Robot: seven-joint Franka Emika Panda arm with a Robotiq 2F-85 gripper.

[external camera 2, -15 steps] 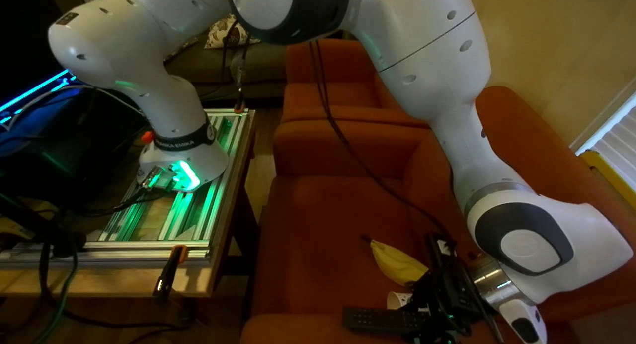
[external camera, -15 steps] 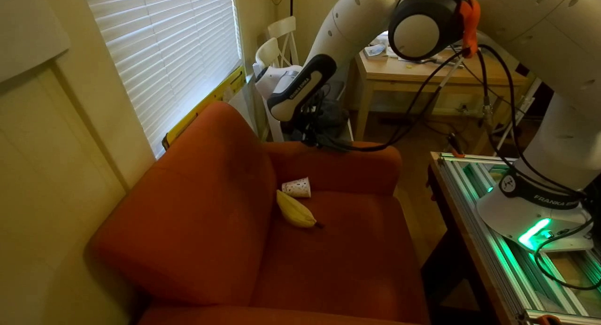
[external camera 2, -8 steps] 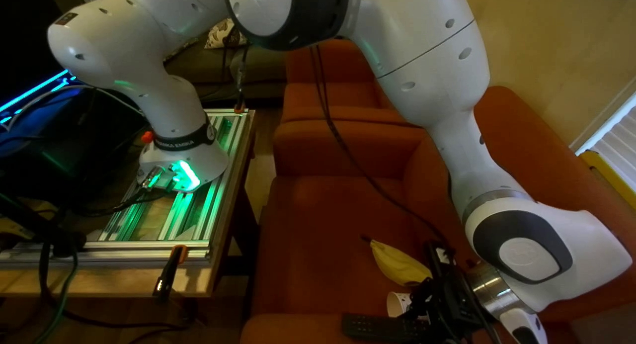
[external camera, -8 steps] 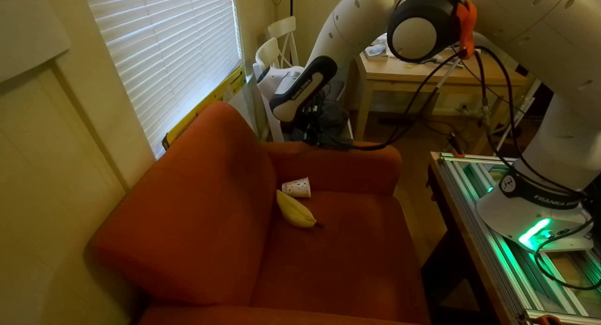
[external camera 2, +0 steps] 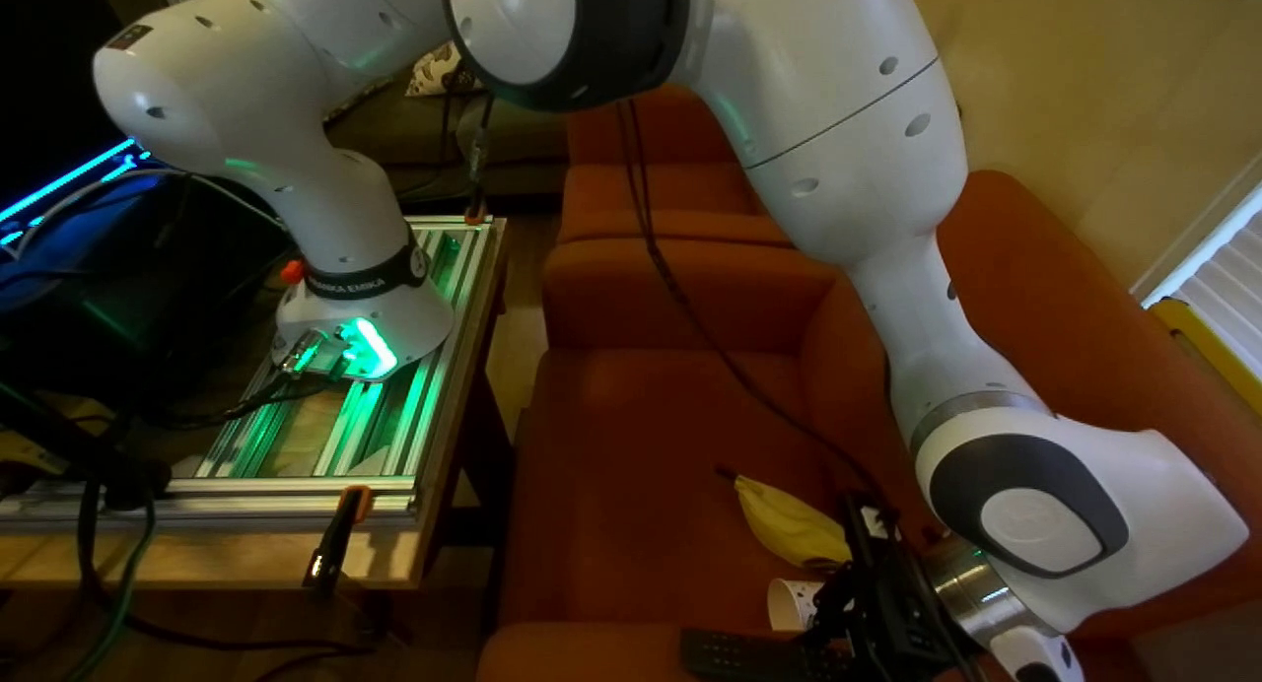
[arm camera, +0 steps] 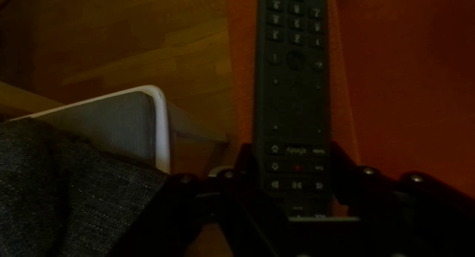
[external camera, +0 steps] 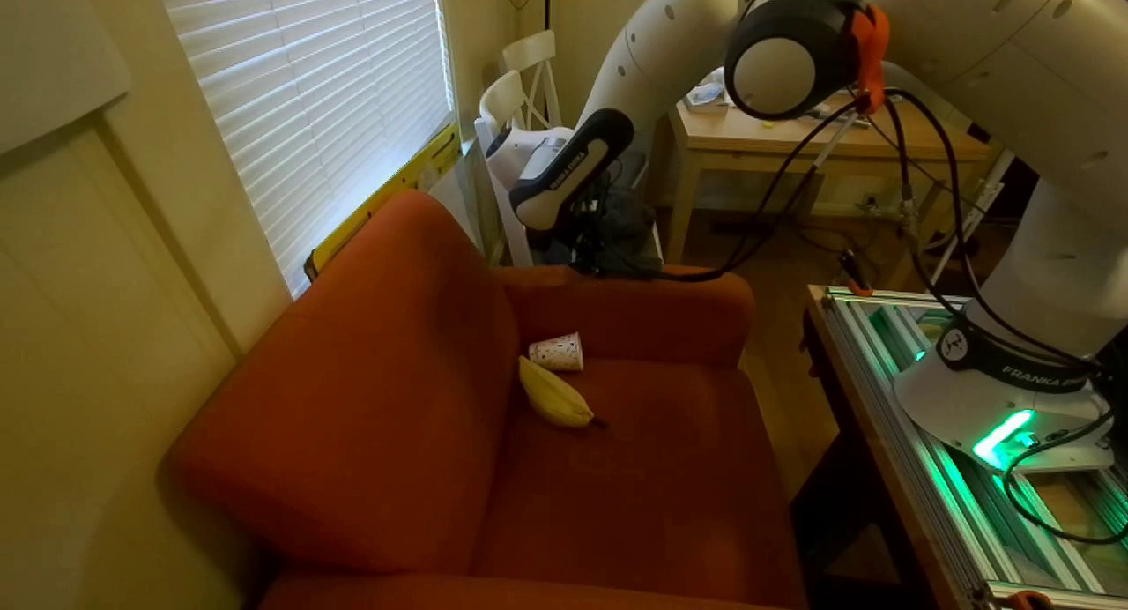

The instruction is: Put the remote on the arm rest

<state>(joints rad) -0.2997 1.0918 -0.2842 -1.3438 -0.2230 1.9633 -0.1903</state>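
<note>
Step in hand, as judged: placing the remote (arm camera: 295, 101) on the arm rest (external camera: 643, 315); release is not yet done. The gripper (arm camera: 292, 164) grips the remote near one end, its jaws against the two long edges, and the free length projects ahead of them. The arm rest lies directly beneath the gripper, its fabric showing along both edges of the remote. Whether remote and fabric touch cannot be told. Next move, as judged: lay the remote flat along the padding, spread the jaws evenly, then lift straight clear. A sideways drag could tip it toward the floor (arm camera: 178, 60) on one side of the gripper or the seat (external camera 2: 641, 505) on the other. Pose: the arm (external camera: 652, 46) arches out from its base (external camera: 961, 407), forearm sloping down and wrist bent, holding the gripper low. The cup (external camera 2: 790, 603) and the banana (external camera 2: 789, 524) lie beside and below the gripper, on the seat
</note>
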